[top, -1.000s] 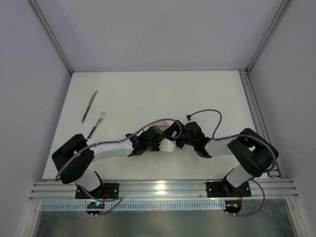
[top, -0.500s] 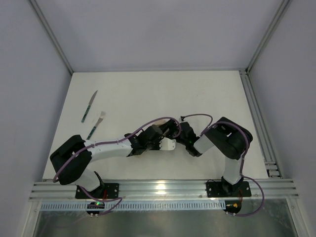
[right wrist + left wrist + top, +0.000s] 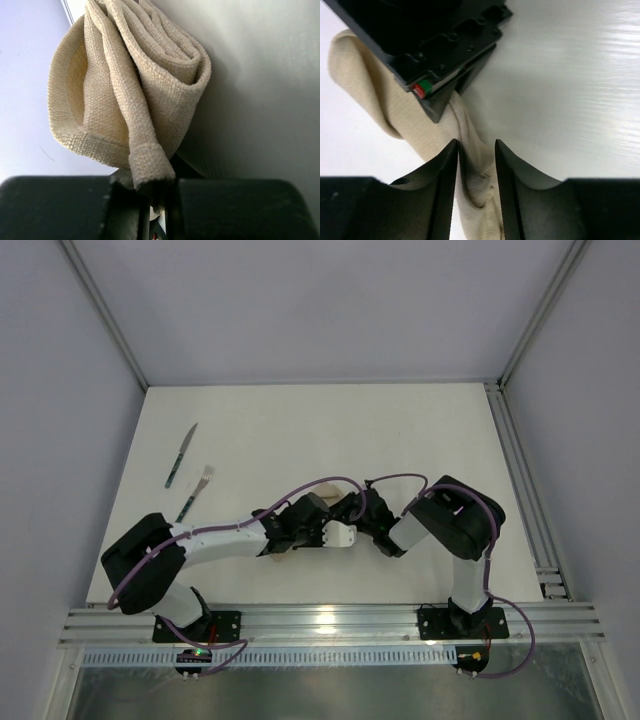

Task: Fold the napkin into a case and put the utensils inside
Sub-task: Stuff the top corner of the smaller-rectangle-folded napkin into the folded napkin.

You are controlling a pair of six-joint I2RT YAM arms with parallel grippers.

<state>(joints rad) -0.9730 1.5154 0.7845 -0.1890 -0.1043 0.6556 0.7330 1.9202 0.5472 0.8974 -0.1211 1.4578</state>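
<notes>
Right gripper [image 3: 156,189] pinched shut on the bunched napkin [image 3: 150,75], left gripper [image 3: 476,146] partly open astride it, one napkin, one knife [image 3: 181,455], one fork [image 3: 197,490] near the table [image 3: 400,430] left edge

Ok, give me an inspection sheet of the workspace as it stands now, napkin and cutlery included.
Surface: white table, no marks seen.
Job's things: napkin bunched in loose folds between the two grippers, not a neat case. The knife and fork lie side by side at the table's left, well apart from the napkin.
Clutter: nothing seen.
Grippers: right gripper shut on the napkin's hemmed edge. The left gripper has a jaw on either side of the cloth, grip unclear.
Cables: purple cables run along both arms and loop above the wrists.
Surroundings: pale walls, aluminium rail at the near edge.
</notes>
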